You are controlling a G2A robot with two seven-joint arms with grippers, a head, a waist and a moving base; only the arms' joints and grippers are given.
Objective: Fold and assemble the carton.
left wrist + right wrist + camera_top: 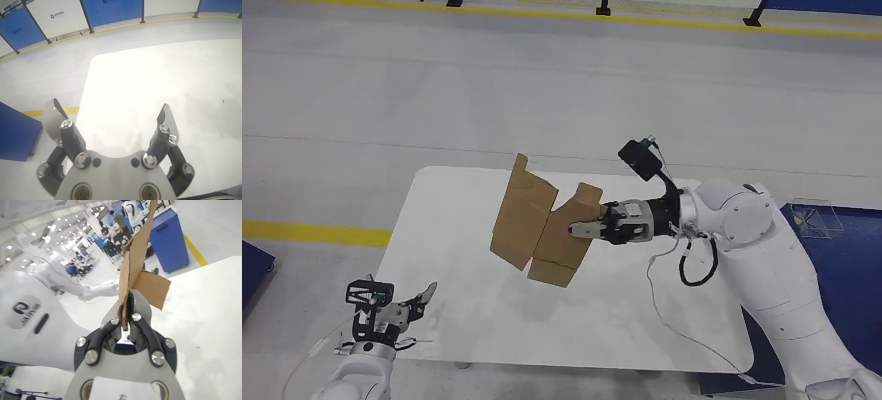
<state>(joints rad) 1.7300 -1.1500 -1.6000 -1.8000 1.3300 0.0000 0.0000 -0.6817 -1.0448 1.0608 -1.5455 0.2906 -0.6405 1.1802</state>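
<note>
R gripper (577,229) is clamped on the carton (542,225), pinching one edge of the brown cardboard. In the R wrist view the gripper (126,303) has the carton's (132,272) doubled edge squeezed between its two metal fingers (140,303), dark pads pressed vs. the board. Carton is held up over the middle of the table (642,320), standing roughly on edge and tilted, not yet squared into a box. Top view shows two panels meeting at a crease, the left one w/ a notched upper corner, the other nearer the gripper. From the R wrist cam one flap juts out sideways from the main sheet, and a dashed score line runs along the panel. Can't tell if the carton's low edge touches the tabletop. L gripper (412,303) sits well apart from the carton, at the table's near-left corner, fingers spread wide. L wrist view has the gripper (111,105) w/ both ribbed pads (160,115) far apart over the white table (151,75) by its edge. A blue cabinet (17,132) stands on the floor beside that corner, next to a yellow floor line (72,109).
</note>
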